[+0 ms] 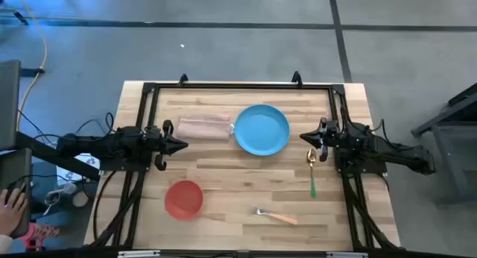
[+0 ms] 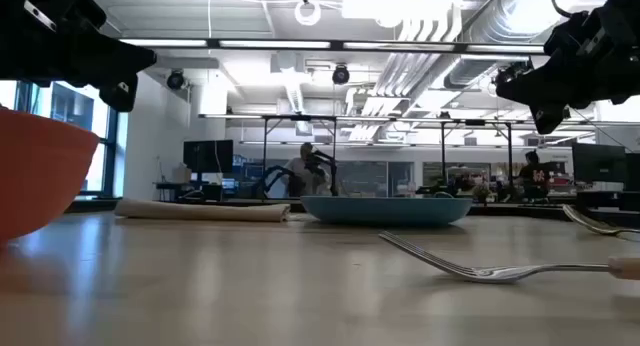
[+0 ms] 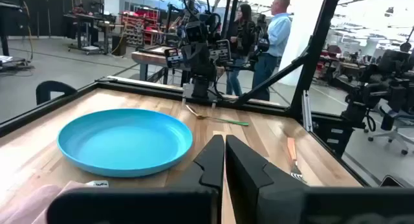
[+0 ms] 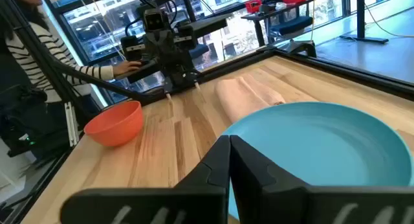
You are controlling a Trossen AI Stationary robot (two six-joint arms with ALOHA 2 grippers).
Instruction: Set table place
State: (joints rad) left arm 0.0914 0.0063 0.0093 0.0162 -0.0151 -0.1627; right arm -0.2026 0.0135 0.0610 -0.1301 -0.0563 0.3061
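Note:
The blue plate lies flat at the table's far middle, the beige folded napkin flat to its left. The red bowl stands near left. The gold spoon with green handle lies right of the plate. The fork with orange handle lies near the front. My left gripper hangs shut and empty above the table at the left, just near of the napkin. My right gripper hangs shut and empty at the right, between plate and spoon.
The black metal frame runs along the table's far edge and both sides. A person's hand shows off the table at the left. Bare wood lies in the middle between the bowl, plate and fork.

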